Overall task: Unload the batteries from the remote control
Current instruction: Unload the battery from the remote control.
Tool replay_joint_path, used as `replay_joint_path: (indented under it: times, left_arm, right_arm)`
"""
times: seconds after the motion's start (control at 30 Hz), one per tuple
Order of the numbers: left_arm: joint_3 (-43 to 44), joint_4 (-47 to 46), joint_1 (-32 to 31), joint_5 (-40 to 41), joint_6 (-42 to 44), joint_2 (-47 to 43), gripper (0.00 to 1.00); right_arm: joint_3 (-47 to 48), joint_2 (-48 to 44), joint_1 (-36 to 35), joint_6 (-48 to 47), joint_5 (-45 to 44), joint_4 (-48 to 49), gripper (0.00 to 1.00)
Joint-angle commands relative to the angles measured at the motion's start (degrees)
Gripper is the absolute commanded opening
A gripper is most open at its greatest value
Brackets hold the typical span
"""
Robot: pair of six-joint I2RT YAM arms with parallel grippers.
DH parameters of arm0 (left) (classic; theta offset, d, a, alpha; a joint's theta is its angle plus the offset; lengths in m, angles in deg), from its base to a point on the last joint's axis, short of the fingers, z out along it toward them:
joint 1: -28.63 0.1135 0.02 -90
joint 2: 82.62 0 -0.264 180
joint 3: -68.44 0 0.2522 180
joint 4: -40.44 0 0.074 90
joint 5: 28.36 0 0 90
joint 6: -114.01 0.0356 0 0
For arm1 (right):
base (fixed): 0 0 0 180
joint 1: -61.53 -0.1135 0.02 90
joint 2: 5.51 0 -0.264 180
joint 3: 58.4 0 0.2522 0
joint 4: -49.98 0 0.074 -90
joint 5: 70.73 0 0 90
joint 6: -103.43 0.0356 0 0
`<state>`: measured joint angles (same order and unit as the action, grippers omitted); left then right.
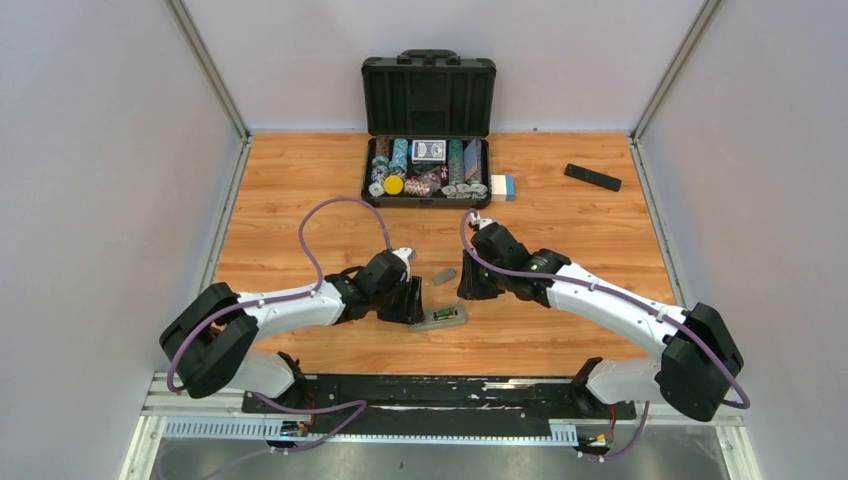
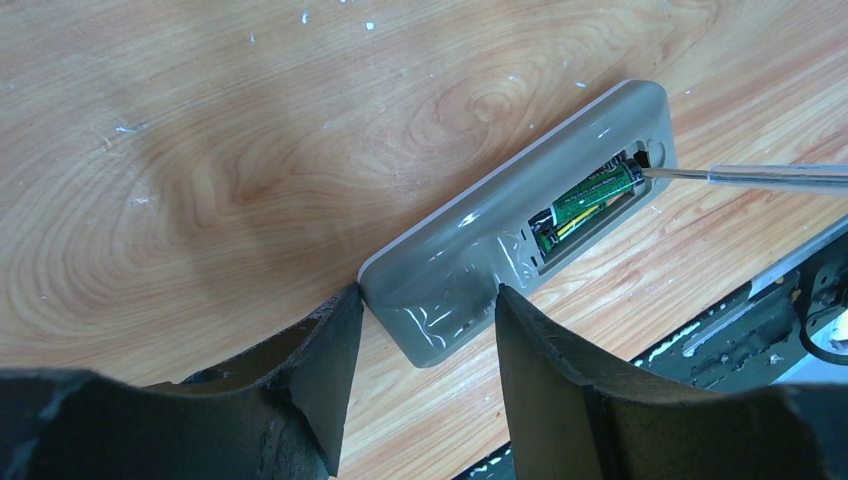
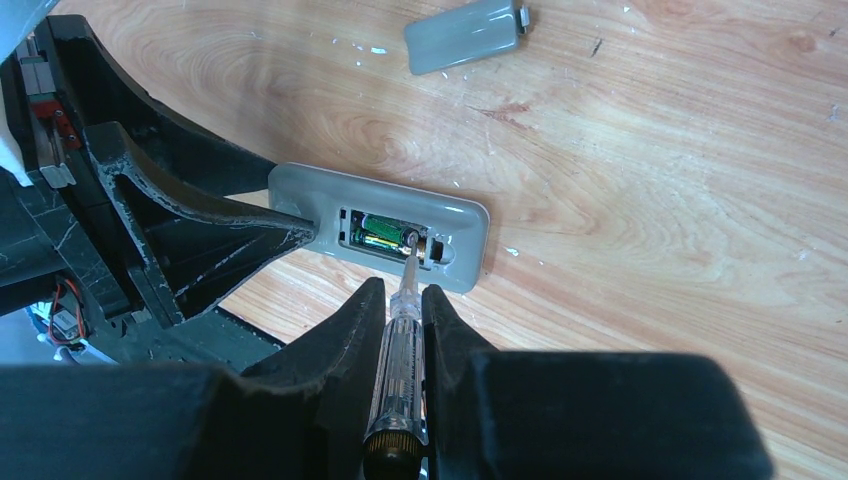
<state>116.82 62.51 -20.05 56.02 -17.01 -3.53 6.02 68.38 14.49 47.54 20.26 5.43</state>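
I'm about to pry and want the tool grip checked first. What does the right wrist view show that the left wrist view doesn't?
Right wrist only: the right gripper shut on the clear handle of the screwdriver, and the detached cover lying on the table beyond the remote. Both: the left gripper with both fingers flanking the remote's near end, apparently clamping it; the opened remote with green batteries inside, and the screwdriver tip at one battery's end.
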Motion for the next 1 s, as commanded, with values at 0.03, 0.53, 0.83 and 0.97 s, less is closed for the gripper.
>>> replay_joint_path:
  times: [0.03,0.53,0.83,0.97]
  left_arm:
    - [1.42,0.69,-0.27,1.06,1.37,0.71,0.60]
    - [1.78,1.33,-0.27,1.43,1.57,0.63,0.60]
    - [1.87,1.35,-0.27,1.45,1.38,0.79,0.60]
    - [1.86,1.42,-0.27,1.65,1.61,0.65,0.60]
  right_arm:
    - [1.98,-0.03,-0.22,2.67,2.70,5.67,0.00]
    - [2.50,0.04,1.28,2.89,1.89,5.87,0.00]
    - [2.12,0.24,1.78,2.88,2.36,5.90,0.00]
    - [0.78,-1.02,1.70,2.38,6.25,5.66,0.00]
